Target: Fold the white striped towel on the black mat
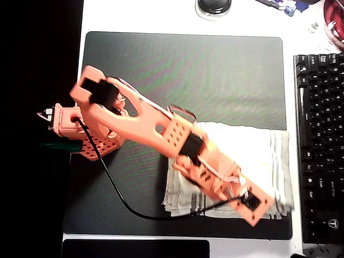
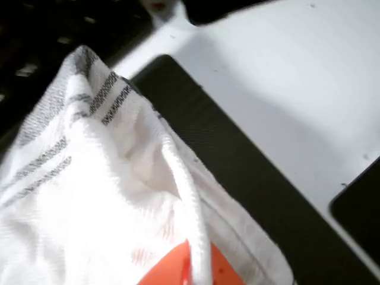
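A white bench point(image 1: 177, 19) carries the black mat point(image 1: 183, 70); overhead, the white striped towel point(image 1: 263, 156) lies at the mat's near-right corner under the arm.

In the wrist view, the hand point(image 2: 190, 270) apparently grips a raised towel fold, which may slip and collapse.

I can read very little here: the black computer keyboard point(image 1: 319, 145) at the right edge of the overhead view carries white key legends, too small and blurred for me to make out. No label, brand or number is legible elsewhere.
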{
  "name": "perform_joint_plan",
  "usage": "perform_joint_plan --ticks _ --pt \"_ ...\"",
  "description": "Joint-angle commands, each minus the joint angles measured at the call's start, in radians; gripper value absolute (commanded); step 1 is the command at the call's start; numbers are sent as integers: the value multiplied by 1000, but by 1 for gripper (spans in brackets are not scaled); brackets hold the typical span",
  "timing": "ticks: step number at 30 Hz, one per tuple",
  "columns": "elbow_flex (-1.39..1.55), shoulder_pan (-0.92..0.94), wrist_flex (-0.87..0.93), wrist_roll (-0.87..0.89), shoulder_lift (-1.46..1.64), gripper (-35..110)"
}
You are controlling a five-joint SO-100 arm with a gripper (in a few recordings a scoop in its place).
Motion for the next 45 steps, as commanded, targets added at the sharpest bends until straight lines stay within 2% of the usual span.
perform_joint_plan --ticks 1,8,12,14,17,26,29,35,45 --pt "-57 58 -2 -61 -52 0" --pt "25 115 -20 -192 -98 1" --pt "81 120 -146 -123 -63 21" --pt "86 117 -130 -107 -12 24" --pt "114 107 -60 -94 127 24" --pt "414 18 -54 -83 607 22" --pt "529 -21 -67 -104 693 17" --pt "713 -25 -146 -192 695 8" --pt "813 202 -206 -428 537 2"
